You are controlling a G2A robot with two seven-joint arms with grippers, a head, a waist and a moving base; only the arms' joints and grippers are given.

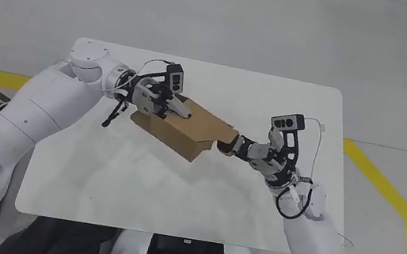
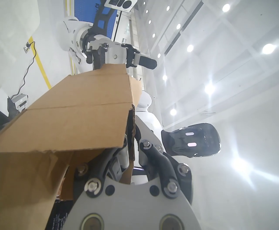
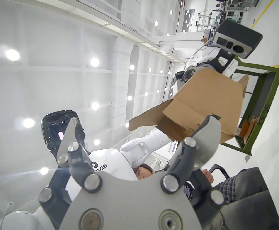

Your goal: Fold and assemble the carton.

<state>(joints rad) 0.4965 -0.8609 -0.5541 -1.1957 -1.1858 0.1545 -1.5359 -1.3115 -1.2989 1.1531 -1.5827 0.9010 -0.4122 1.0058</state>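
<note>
Now: carton [image 1: 187,127] over white table [image 1: 176,199]; left tool [image 1: 174,109] shut, right tool [image 1: 226,144] spread, flanking its ends.

Right gripper [image 3: 142,120] was spread wide at the carton's [image 3: 207,100] near end.
Its fingers [image 3: 208,132] stood far apart: one overlapped the brown carton's near edge, though contact could not be told, and the other was well clear. A loose flap [image 3: 146,118] stuck out from that end. The left gripper [image 3: 184,76] was at the far end, and a green rack [image 3: 260,102] stood beyond.
</note>
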